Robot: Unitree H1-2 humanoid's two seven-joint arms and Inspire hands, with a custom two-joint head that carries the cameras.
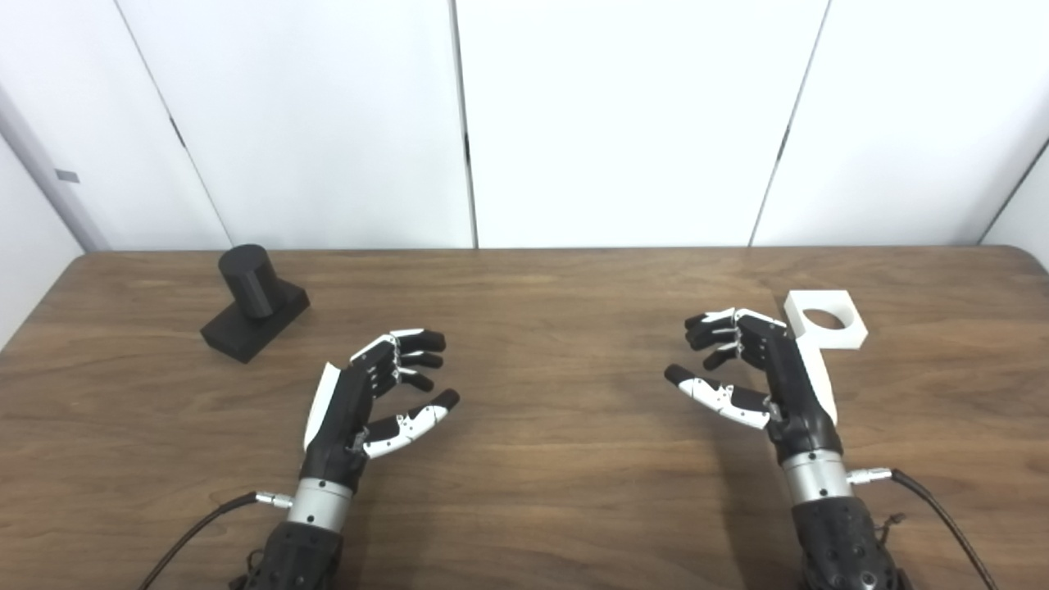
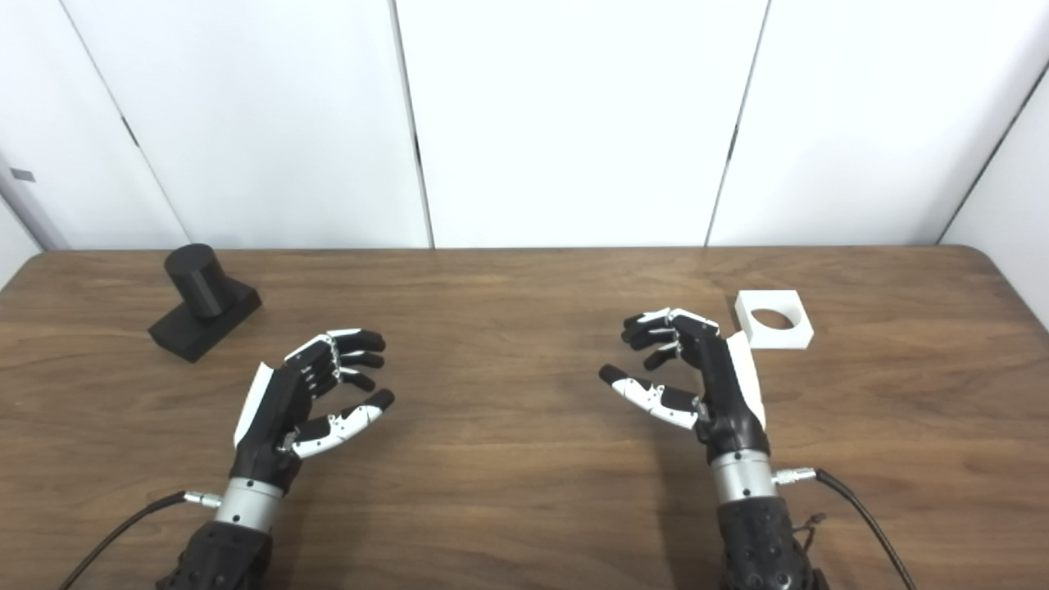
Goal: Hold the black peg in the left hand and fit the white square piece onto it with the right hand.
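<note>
left hand [image 1: 361, 401] empty, spread | right hand [image 1: 762, 373] empty, spread | table [image 1: 557, 492] between bare

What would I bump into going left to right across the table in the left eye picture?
Black peg → left robot hand → right robot hand → white square piece, all on the wooden table.

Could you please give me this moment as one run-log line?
stage: pre-grasp | left hand: open, empty | right hand: open, empty | peg: table, far left | white piece: table, beyond right hand
</note>
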